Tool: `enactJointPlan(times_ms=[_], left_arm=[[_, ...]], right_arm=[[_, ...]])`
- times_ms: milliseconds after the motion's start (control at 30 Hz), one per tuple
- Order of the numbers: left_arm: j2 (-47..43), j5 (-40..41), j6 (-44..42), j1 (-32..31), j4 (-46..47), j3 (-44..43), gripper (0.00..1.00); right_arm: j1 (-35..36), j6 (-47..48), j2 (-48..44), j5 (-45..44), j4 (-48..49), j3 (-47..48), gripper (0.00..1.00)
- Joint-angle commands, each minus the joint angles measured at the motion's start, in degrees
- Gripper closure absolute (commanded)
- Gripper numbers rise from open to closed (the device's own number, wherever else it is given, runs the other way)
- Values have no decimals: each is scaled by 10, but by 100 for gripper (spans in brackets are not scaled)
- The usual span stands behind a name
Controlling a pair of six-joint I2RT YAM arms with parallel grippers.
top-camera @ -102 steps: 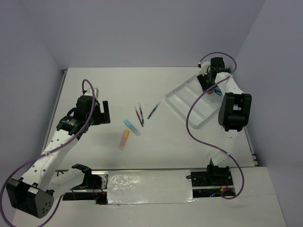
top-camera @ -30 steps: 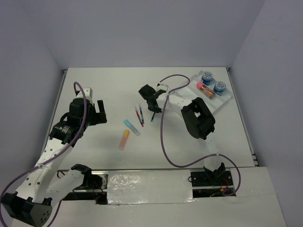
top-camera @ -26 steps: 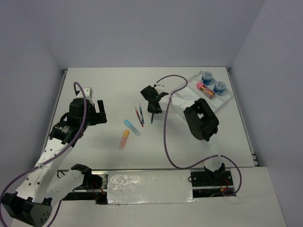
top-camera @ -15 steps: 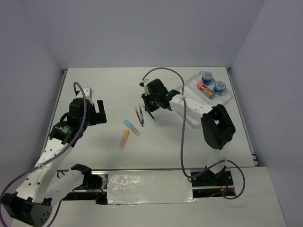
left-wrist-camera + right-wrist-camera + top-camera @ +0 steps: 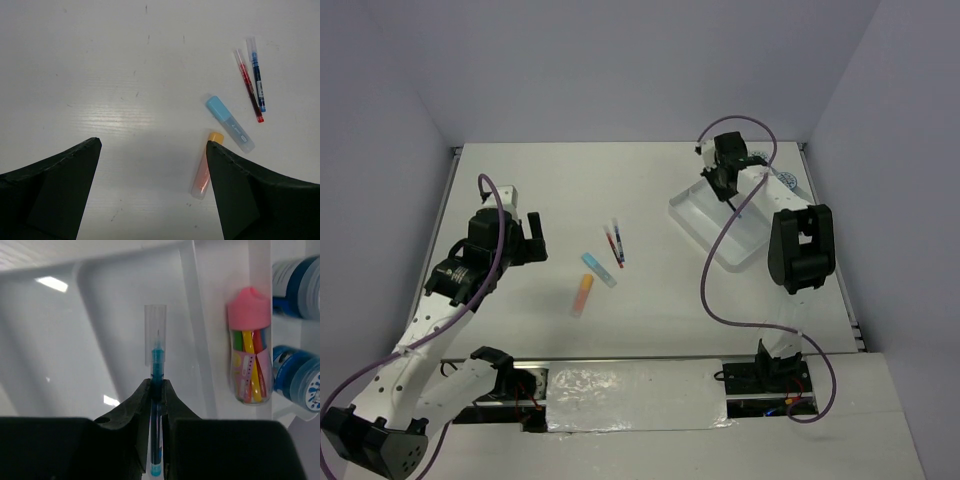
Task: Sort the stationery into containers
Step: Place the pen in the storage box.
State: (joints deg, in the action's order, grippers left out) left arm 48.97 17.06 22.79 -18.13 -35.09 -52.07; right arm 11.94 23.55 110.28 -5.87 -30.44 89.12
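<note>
My right gripper [image 5: 157,386] is shut on a thin blue pen [image 5: 155,342], held lengthwise above a long compartment of the white tray [image 5: 100,340]. From above, the right gripper [image 5: 724,183] hangs over the far end of the tray [image 5: 745,240]. A pink-capped tube [image 5: 249,357] and two blue jars [image 5: 300,272] [image 5: 302,385] lie in the compartments to the right. On the table remain a red pen [image 5: 247,85], a blue pen [image 5: 256,75], a light-blue bar [image 5: 231,124] and an orange bar [image 5: 204,170]. My left gripper [image 5: 152,142] stands open above the table, left of them.
The loose items lie in a cluster at the table's middle [image 5: 600,265], between the two arms. The right arm's purple cable [image 5: 715,270] loops over the table beside the tray. Walls close in the table on three sides.
The right arm lifted the blue pen from the cluster at mid-table and swung right and back with it to above the tray. The left arm has stayed still and open.
</note>
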Motion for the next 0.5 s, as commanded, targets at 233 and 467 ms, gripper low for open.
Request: enactJointPlan(times_ms=[233, 467], left_arm=[[2, 7, 4, -4, 14, 4, 1], [8, 5, 2, -4, 14, 4, 1]], right_arm=[[-24, 43, 11, 32, -10, -4, 96], [-54, 4, 19, 4, 0, -11, 48]])
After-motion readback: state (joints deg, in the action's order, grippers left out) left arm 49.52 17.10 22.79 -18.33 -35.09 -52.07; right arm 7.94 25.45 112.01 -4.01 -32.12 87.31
